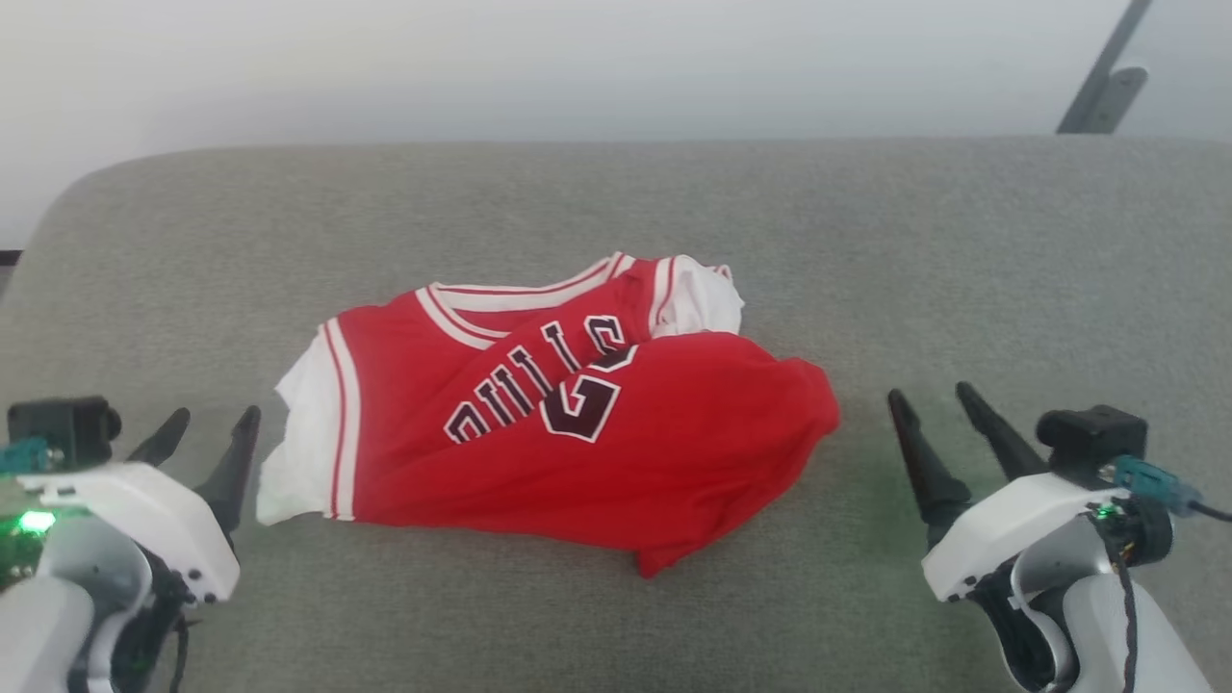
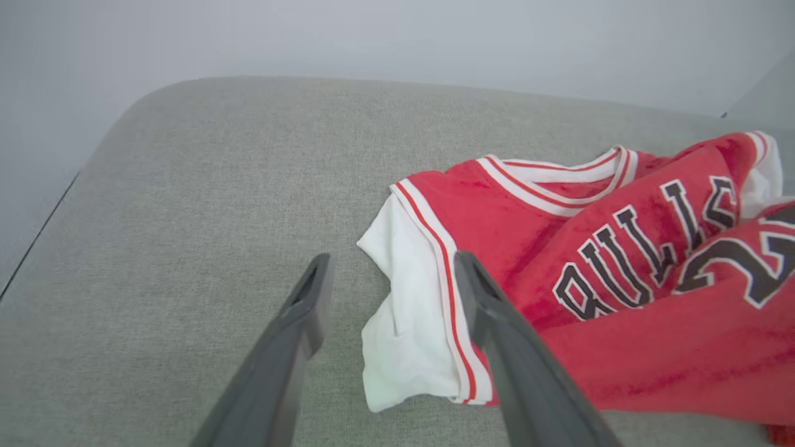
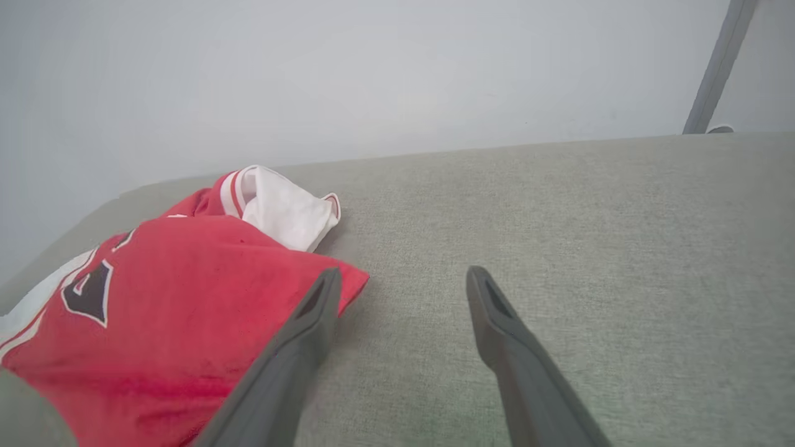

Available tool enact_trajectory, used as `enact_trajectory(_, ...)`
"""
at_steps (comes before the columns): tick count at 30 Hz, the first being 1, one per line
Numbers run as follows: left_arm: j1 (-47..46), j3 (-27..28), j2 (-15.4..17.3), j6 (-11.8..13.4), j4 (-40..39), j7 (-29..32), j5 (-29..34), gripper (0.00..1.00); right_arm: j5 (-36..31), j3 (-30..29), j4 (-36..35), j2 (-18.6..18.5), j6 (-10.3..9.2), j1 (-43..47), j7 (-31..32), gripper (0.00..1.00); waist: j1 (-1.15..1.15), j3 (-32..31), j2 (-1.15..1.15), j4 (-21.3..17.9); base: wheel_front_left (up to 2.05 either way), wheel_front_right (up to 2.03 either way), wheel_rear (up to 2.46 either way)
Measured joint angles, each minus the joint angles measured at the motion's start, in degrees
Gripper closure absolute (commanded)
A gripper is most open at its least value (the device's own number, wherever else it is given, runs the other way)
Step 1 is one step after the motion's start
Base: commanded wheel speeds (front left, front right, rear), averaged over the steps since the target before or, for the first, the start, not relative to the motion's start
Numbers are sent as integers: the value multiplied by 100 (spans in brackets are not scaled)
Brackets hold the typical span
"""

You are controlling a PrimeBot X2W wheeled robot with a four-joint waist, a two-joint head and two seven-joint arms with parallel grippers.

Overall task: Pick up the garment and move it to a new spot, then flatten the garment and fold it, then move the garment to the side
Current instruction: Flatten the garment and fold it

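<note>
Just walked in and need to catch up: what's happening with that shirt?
The robot's left tool and right tool both stand open, one at each end of a crumpled red jersey shirt with white sleeves. Neither holds it. The shirt lies loosely bunched, its lettering partly covered, on a grey fabric cushion. Flattening and folding are not yet done.
</note>
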Motion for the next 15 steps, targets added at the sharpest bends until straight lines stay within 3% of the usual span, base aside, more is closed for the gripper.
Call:
enact_trajectory(9,565,98,-224,255,-456,-1469,581,0,278,437,-136,-219,0,-71,1070,0,0,-118,0,435,0,0,0)
enact_trajectory(15,845,244,-505,430,-602,-1891,679,0,291,569,83,-368,0,-228,2060,0,0,-106,0,762,0,0,0)
